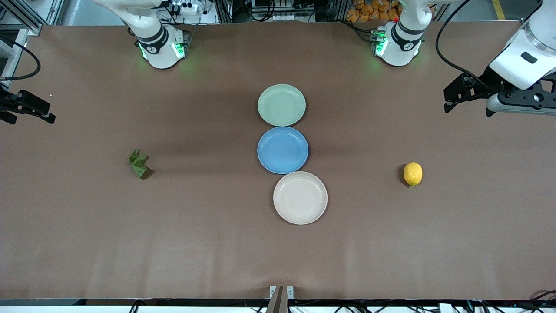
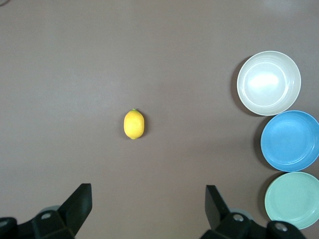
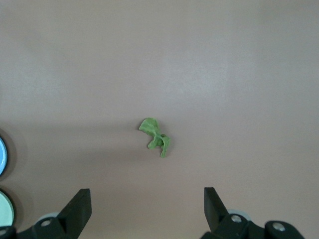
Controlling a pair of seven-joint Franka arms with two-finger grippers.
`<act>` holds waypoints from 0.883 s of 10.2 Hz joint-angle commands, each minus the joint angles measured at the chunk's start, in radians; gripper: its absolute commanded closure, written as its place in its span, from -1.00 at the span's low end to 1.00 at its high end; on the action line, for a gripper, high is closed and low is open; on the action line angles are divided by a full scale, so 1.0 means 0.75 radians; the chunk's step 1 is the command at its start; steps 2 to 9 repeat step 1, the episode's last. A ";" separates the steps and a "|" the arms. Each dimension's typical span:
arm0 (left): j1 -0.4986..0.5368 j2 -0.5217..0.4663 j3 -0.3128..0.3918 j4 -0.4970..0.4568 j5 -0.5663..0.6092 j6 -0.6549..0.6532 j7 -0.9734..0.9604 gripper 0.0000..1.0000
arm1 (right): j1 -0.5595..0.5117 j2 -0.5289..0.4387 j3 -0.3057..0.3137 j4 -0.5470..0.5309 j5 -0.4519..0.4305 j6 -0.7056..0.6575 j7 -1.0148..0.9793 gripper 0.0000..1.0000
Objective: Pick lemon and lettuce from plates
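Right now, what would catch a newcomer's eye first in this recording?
Three empty plates in a touching column mid-table: the pale green plate farthest from the front camera, the blue plate next, the beige plate nearest. The lemon lies on the bare table toward the left arm's end, the lettuce toward the right arm's end. The left gripper and right gripper hang open at the table's ends.

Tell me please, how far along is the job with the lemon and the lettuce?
Judged from how things lie, it looks not yet started. The lemon and the lettuce both lie on the bare table, and the green plate and cream plate hold nothing. Nothing is in hand: the left hand and the right hand are open and hang above the table ends. All of it seems left.
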 commanded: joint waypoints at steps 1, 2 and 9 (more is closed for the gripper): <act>0.007 0.008 -0.002 0.021 -0.027 -0.001 -0.009 -1.00 | -0.014 0.002 0.013 -0.006 0.023 0.007 0.019 -1.00; 0.007 0.008 -0.002 0.021 -0.027 -0.001 -0.009 -1.00 | -0.014 0.002 0.013 -0.006 0.023 0.007 0.019 -1.00; 0.007 0.008 -0.002 0.021 -0.027 -0.001 -0.009 -1.00 | -0.014 0.002 0.013 -0.006 0.023 0.007 0.019 -1.00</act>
